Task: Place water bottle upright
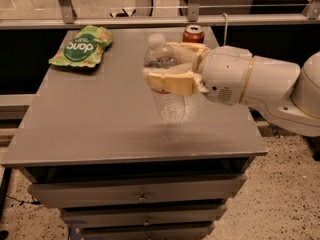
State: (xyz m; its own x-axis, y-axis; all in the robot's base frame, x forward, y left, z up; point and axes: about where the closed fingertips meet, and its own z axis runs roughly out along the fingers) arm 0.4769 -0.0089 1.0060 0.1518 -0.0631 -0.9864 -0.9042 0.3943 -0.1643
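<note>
The water bottle is a clear ribbed plastic bottle with a white cap and an orange-red edged label. It stands nearly upright over the middle of the grey table, its base at or just above the tabletop. My gripper comes in from the right, its tan fingers closed around the bottle's upper body at the label. The white arm stretches away to the right.
A red soda can stands at the table's back edge, behind the gripper. A green snack bag lies at the back left. A metal rail runs behind the table. Drawers sit below the tabletop.
</note>
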